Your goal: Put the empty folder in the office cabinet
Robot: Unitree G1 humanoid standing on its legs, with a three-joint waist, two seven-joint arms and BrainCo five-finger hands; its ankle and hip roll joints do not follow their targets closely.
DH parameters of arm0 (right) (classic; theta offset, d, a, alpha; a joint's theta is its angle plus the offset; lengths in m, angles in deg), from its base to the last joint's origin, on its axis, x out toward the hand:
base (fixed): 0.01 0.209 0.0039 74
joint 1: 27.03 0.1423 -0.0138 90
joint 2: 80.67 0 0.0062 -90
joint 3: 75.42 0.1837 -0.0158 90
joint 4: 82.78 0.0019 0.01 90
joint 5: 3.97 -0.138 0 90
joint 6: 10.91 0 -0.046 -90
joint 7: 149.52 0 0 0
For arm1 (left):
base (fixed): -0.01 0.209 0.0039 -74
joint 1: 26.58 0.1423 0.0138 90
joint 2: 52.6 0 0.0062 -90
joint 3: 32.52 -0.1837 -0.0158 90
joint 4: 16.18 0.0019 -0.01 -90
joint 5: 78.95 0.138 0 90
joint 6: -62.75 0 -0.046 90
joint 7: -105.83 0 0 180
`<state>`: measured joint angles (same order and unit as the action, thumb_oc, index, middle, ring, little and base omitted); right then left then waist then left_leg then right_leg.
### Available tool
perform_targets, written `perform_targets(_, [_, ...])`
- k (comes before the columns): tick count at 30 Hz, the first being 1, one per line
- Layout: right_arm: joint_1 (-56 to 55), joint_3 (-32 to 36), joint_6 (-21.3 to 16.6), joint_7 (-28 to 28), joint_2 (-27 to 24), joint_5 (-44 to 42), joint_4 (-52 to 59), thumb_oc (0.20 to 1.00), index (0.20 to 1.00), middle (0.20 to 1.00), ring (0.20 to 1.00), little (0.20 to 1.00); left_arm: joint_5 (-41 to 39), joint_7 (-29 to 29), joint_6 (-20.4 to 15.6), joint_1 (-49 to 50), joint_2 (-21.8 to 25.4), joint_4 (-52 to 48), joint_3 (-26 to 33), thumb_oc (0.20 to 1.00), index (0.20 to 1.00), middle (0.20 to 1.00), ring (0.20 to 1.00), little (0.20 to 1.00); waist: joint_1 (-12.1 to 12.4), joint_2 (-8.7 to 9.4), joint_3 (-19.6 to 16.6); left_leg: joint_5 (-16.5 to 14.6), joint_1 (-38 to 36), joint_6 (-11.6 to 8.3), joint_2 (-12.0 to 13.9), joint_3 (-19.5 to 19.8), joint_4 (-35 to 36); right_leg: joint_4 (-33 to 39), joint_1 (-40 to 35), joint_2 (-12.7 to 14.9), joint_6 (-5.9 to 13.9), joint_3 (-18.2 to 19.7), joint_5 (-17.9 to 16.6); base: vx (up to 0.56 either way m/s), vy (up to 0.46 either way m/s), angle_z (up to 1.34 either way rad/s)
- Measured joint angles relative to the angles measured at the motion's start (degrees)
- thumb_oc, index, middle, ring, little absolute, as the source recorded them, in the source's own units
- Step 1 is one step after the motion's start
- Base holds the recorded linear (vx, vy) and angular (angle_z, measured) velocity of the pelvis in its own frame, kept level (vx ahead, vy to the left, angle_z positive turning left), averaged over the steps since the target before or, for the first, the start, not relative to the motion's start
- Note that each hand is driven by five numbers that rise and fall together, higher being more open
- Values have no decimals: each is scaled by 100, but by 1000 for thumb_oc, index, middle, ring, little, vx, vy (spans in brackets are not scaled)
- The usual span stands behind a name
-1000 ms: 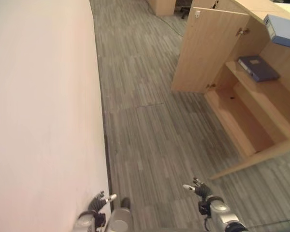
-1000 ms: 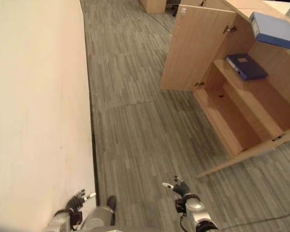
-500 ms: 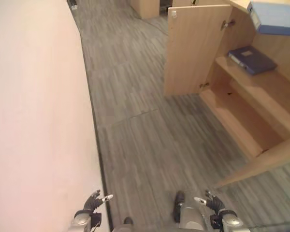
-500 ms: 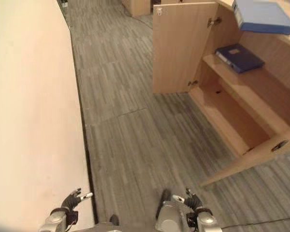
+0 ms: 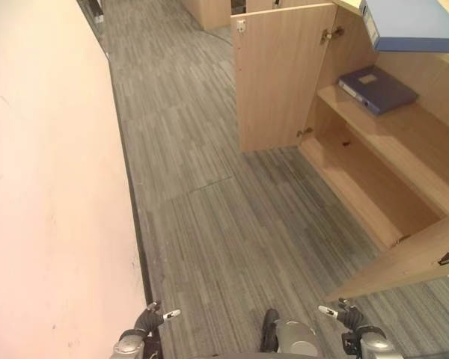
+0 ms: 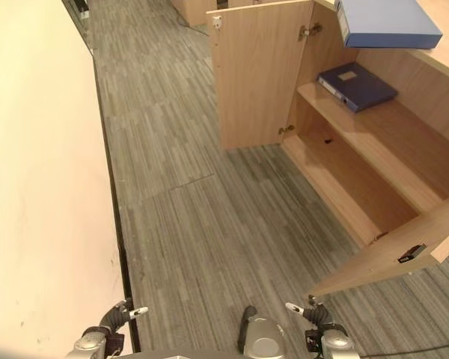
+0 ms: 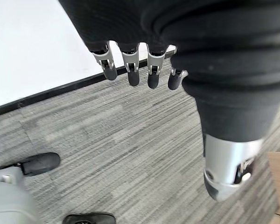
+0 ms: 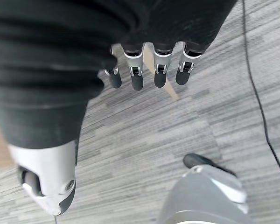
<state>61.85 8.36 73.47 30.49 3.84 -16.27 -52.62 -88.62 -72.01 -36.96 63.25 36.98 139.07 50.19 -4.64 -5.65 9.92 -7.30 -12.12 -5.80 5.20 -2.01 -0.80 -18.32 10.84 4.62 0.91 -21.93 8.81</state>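
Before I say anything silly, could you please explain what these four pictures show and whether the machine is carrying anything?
It is a two-legged humanoid robot with two arms. Two pictures come from a stereo camera on its head, looking down at the floor ahead. The other two come from cameras on its wrists, looking along each hand.

From the head you see a grey carpeted floor, a pale wall on the robot's left, and an open wooden office cabinet ahead on its right. A dark blue folder lies on the cabinet's upper shelf, and a lighter blue folder lies on top of the cabinet.

The left hand and right hand hang low at the robot's sides. The wrist views show relaxed fingers over bare carpet, so neither hand holds anything.
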Motion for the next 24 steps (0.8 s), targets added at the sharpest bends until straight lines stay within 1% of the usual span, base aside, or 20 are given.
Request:
perform_targets(1, [8,-3,0,2,1,0,-23,1000,1000,1000,1000,1000,-1,-1,0,-9,0,-3,0,1000,1000,1000,1000,1000,-2,-11,-4,-3,120,-6,2,17,-191,101,-35,-21,1,5,-2,160,-158,-1])
perform_targets(2, [-7,-1,-2,1,-9,-2,-59,1000,1000,1000,1000,1000,-5,0,-2,-4,-11,-14,0,1000,1000,1000,1000,1000,-10,-31,-9,43,199,-124,5,45,-383,271,-158,-51,-72,6,-89,218,-235,10])
perform_targets(4, [18,17,-6,-2,-13,-10,-55,1000,1000,1000,1000,1000,-14,-7,3,-66,-34,-65,-109,1000,1000,1000,1000,1000,-95,-14,-12,63,678,-178,-28,57,-1267,534,-352,-30,-132,-50,-142,122,-163,25])
perform_targets(5, [-17,7,-7,5,-18,-12,-68,1000,1000,1000,1000,1000,-17,-12,0,-136,-37,-125,-195,1000,1000,1000,1000,1000,-111,29,6,66,958,-258,-41,-22,-1873,689,-415,5,-299,-84,-314,140,-120,12])
perform_targets(6, [2,10,-26,-2,-37,-13,-84,1000,1000,1000,1000,1000,-17,-4,-3,-193,-84,-124,-221,1000,1000,1000,1000,1000,-102,71,25,125,1223,-354,-14,-107,-2480,791,-463,4,-424,-93,-371,355,-186,-18])
perform_targets(7, [65,7,-27,-2,-65,-22,-82,1000,1000,1000,1000,1000,-19,-21,1,-243,-185,-142,-214,1000,1000,1000,1000,1000,-124,62,23,414,1387,-653,4,-58,-2917,794,-573,-47,-610,37,-327,295,-119,-32])
perform_targets(8, [85,5,-21,-2,-55,-33,-117,1000,1000,1000,1000,1000,-19,-40,3,-284,-225,-143,-214,1000,1000,1000,1000,1000,-140,137,71,607,1440,-670,3,-105,-3121,862,-682,-57,-637,102,-295,301,-61,-34])
perform_targets(9, [93,7,-17,-1,-25,-78,-152,1000,1000,1000,1000,1000,-19,-44,1,-334,-242,-146,-215,1000,1000,1000,1000,1000,-139,213,111,841,1543,-582,10,-166,-3375,986,-838,-49,-628,170,-304,319,64,-42])
perform_targets(10, [97,5,-12,-2,11,-246,-165,1000,1000,1000,1000,1000,-34,-48,-7,-362,-249,-198,-213,1000,1000,1000,1000,1000,-130,320,122,854,1596,-565,67,-256,-3409,1087,-948,-52,-605,258,-334,314,61,-38])
perform_targets(12, [116,15,-14,-2,89,-258,-295,1000,1000,1000,1000,1000,-128,-57,-17,-397,-244,-248,-211,1000,1000,1000,1000,1000,-100,413,149,823,1665,-503,372,-357,-2850,1282,-1052,-182,-484,474,-347,350,163,-57])
perform_targets(13, [148,-7,3,8,148,-269,-376,1000,1000,1000,1000,1000,-126,-52,-19,-405,-235,-284,-212,1000,1000,1000,1000,1000,-75,479,177,855,1665,-497,569,-338,-2206,1342,-1087,-263,-576,660,-444,507,299,-77])
perform_targets(15, [95,-17,-3,5,217,-263,-412,1000,1000,1000,1000,1000,-125,-46,-9,-331,-234,-220,-213,1000,1000,1000,1000,1000,-94,504,172,922,1530,-525,819,-299,-894,1530,-1218,-433,-527,919,-477,354,204,-78])
perform_targets(16, [84,-46,8,8,222,-249,-450,1000,1000,1000,1000,1000,-124,-46,-8,-235,-226,-222,-214,1000,1000,1000,1000,1000,-57,463,136,980,1418,-527,893,-198,-295,1590,-1248,-493,-562,997,-517,302,161,-80])
perform_targets(17, [77,-61,10,15,216,-236,-462,1000,1000,1000,1000,1000,-124,-45,-10,-214,-218,-225,-214,1000,1000,1000,1000,1000,-44,439,143,1072,1383,-544,948,-120,52,1598,-1269,-549,-560,1107,-516,442,244,-83])
perform_targets(18, [48,-83,7,14,207,-232,-499,1000,1000,1000,1000,1000,-122,-45,-7,-214,-217,-212,-215,1000,1000,1000,1000,1000,-70,445,151,1224,1474,-629,1032,-8,336,1668,-1365,-633,-519,1308,-498,636,333,-106])
perform_targets(19, [-20,-94,16,2,199,-228,-560,1000,1000,1000,1000,1000,-122,-46,-7,-223,-221,-50,-215,1000,1000,1000,1000,1000,-23,377,83,1472,1617,-732,1144,324,667,1881,-1532,-765,-392,1626,-430,807,448,-133])
perform_targets(20, [-49,-80,19,0,200,-229,-564,1000,1000,1000,1000,1000,-123,-48,-2,-252,-227,4,-215,1000,1000,1000,1000,1000,64,330,72,1580,1833,-788,1169,615,667,1898,-1633,-784,-374,1927,-374,654,368,-172])
perform_targets(21, [-36,-76,25,2,205,-229,-577,1000,1000,1000,1000,1000,-124,-50,-1,-240,-237,1,-219,1000,1000,1000,1000,1000,215,386,102,1565,1889,-804,1168,986,665,1894,-1722,-755,-321,2380,-411,463,345,-167])
perform_targets(23, [51,-56,4,3,207,-229,-573,1000,1000,1000,1000,1000,-124,-49,4,-151,-228,-25,-218,1000,1000,1000,1000,1000,375,378,100,1581,1923,-783,1163,1249,663,1869,-1825,-596,-375,2826,-461,339,419,-168])
perform_targets(24, [48,-56,-5,1,208,-227,-575,1000,1000,1000,1000,1000,-133,-80,20,-210,-274,-22,-230,1000,1000,1000,1000,1000,384,362,100,1531,1971,-787,1085,1375,556,1874,-1991,-406,-107,3280,-340,299,686,-181])
